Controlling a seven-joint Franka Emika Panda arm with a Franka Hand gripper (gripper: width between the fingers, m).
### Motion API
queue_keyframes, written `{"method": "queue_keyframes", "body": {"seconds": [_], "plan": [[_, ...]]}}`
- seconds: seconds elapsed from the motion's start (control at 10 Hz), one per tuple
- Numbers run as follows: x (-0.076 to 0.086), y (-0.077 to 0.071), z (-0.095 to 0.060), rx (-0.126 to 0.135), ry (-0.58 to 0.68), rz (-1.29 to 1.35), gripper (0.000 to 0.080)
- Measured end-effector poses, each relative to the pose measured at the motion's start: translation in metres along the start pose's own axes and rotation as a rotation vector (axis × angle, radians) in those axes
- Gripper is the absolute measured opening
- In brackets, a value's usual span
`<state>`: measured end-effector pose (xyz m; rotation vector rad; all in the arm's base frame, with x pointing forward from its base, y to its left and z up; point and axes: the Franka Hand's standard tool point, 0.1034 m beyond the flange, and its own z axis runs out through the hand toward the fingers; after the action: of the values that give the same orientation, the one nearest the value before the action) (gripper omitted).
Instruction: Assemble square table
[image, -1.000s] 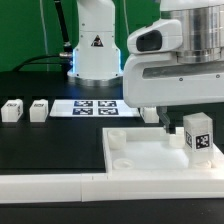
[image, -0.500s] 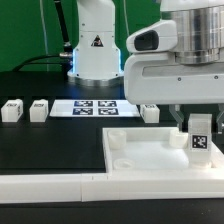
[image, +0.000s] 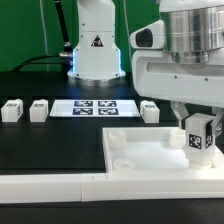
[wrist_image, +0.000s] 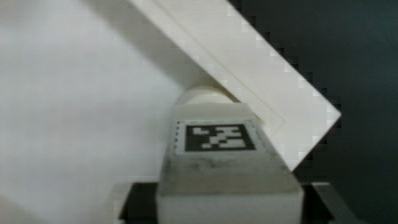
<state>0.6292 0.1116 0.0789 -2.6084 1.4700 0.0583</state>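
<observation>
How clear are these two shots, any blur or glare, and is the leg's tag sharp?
Exterior view: evenly lit, slightly soft, no strong glare; the white leg block and square table top barely contrast. Wrist view: the leg block's tag is fairly sharp, close to the lens; the top's rim looks nearly washed out.

Exterior cam: low, close, facing arm base (image: 97, 45) across table top (image: 150, 150). Wrist cam: tight above its corner. Shared: leg block (image: 197, 135).

Above tabletop (image: 150, 158) corner, one leg block (image: 199, 138)
</observation>
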Motion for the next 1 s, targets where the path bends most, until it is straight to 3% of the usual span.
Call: {"method": "queue_keyframes", "body": {"seconds": [0.3, 0.6, 0.8, 1.0], "plan": [[0.001, 0.0009, 0.0004, 0.014, -0.025, 0.349, 0.029], [0.0, 0.0004, 0.0004, 0.013, -0.023, 0.325, 0.0346], [-0.0051, -0.0041, -0.0029, -0.004, -0.004, -0.05, 0.0617], [-0.0048, -0.0035, -0.0025, -0.005, -0.004, -0.207, 0.064]]}}
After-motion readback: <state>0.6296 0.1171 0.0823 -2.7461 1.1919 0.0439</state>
